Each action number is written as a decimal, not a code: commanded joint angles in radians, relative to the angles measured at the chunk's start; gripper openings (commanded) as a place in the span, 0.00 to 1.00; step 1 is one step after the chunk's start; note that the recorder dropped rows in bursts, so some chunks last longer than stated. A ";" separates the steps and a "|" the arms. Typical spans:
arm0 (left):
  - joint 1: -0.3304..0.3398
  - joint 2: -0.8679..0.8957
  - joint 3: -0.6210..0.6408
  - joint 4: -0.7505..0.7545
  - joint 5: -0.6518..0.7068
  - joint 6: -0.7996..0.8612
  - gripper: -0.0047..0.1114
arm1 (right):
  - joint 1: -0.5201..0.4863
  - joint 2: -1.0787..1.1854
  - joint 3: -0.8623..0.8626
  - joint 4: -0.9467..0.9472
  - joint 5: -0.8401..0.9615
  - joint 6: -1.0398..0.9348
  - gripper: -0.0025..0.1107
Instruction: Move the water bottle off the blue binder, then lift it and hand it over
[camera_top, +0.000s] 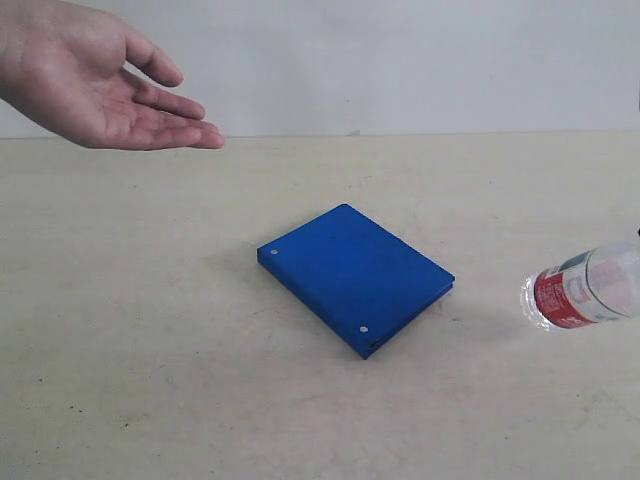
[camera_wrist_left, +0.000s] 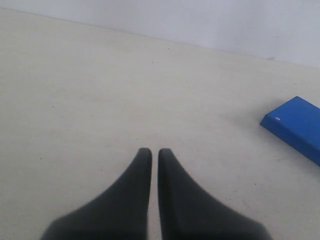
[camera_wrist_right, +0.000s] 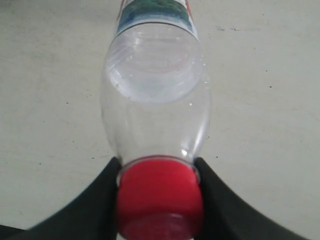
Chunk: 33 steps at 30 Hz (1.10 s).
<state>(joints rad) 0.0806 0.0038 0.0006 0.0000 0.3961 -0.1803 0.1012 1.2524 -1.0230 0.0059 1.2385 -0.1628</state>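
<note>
gripping the red cap, the right claw (camera_wrist_right: 157, 167) holds the water bottle (camera_top: 585, 290) on its side, well apart from the blue binder (camera_top: 355, 275). it seems partly full, so of some weight, thin-walled and slippery; the stiff neck is the safest hold. the left claw (camera_wrist_left: 151, 152) is pressed together, empty.

Pale beige table (camera_top: 150, 350), faintly speckled, plain white wall (camera_top: 400, 60) behind

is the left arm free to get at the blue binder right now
Probably yes: only bare table lies between the left gripper and the blue binder, and its jaws hold nothing.
</note>
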 joint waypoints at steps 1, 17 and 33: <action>-0.008 -0.004 -0.001 -0.011 -0.007 0.003 0.08 | -0.001 0.005 0.002 -0.006 -0.017 -0.020 0.02; -0.008 -0.004 -0.001 -0.011 -0.007 0.003 0.08 | -0.001 0.017 0.002 -0.006 -0.049 -0.083 0.44; -0.008 -0.004 -0.001 -0.011 -0.005 0.003 0.08 | -0.001 0.017 0.002 0.156 -0.119 -0.186 0.44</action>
<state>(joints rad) 0.0806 0.0038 0.0006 0.0000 0.3961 -0.1803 0.1012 1.2740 -1.0230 0.0866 1.1050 -0.2823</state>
